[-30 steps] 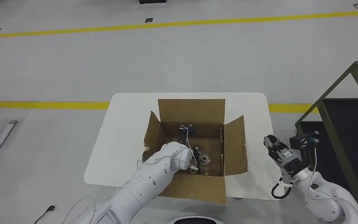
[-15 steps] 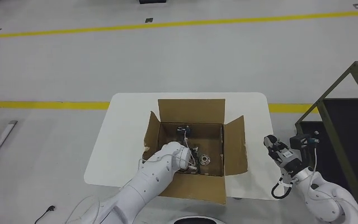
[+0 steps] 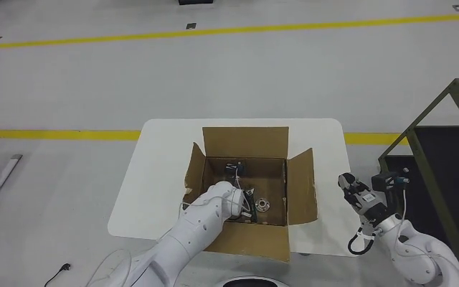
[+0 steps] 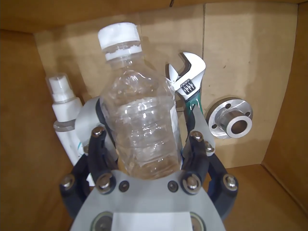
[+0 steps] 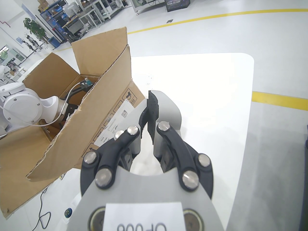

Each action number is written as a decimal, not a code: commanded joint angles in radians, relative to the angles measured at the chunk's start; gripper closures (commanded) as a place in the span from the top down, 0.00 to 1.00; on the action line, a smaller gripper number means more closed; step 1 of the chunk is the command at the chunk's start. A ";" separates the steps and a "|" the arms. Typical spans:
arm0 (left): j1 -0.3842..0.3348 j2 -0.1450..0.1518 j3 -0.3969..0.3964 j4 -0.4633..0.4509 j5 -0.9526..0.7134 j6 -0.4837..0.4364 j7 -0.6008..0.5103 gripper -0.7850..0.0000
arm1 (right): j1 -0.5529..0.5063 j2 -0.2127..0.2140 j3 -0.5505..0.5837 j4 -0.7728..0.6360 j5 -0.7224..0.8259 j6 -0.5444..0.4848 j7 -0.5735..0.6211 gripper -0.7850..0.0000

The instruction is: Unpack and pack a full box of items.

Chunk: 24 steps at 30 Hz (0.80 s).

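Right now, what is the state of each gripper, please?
Left gripper: closed, holding the bottle inside the box.
Right gripper: closed, empty.

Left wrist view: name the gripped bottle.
The clear plastic bottle with white screw cap, inside the left gripper; the white spray bottle lies beside it.

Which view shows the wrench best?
Left wrist view: the wrench, silver head and green handle, sits clear beside the bottle. Top view: too small to pick out in the box. Right wrist view: the box wall hides it.
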 commanded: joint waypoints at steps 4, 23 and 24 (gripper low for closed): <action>-0.003 -0.008 -0.004 0.014 0.006 -0.006 0.003 0.35 | 0.000 0.000 0.000 0.000 0.000 0.000 0.000 0.00; 0.038 0.032 -0.079 -0.208 0.120 0.001 -0.076 0.00 | 0.008 -0.001 -0.004 -0.007 0.043 -0.038 0.035 1.00; 0.049 0.040 -0.091 -0.239 0.130 0.004 -0.087 0.00 | 0.011 0.000 -0.002 -0.008 0.057 -0.054 0.050 1.00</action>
